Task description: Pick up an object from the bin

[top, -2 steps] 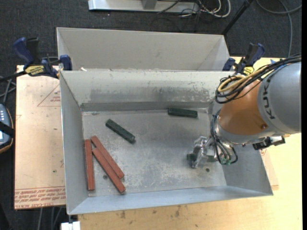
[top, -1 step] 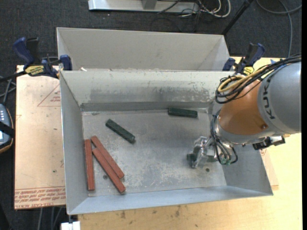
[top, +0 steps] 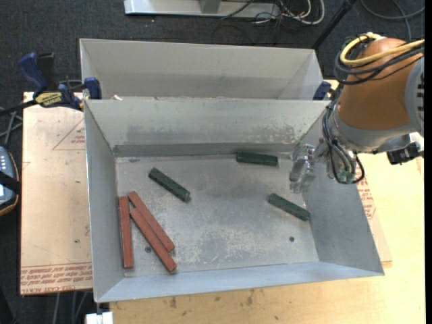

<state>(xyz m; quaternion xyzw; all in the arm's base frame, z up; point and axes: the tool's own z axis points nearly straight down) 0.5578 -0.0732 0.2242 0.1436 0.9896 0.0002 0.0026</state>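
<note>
The dark green bar (top: 288, 206) is lying flat at the right of the grey bin (top: 202, 123), just frontward of the gripper (top: 302, 169). You cannot tell whether the gripper is spread or pressed together. You are likely looking at an approach, with nothing grasped. Next you are needing to centre over the bar, turn across its narrow width and descend. A second green bar (top: 257, 158) is lying nearby, leftward.

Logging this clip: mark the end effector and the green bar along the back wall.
end effector (top: 299, 174): camera view, at its tip.
green bar (top: 256, 158): camera view, middle of the bar.
</note>
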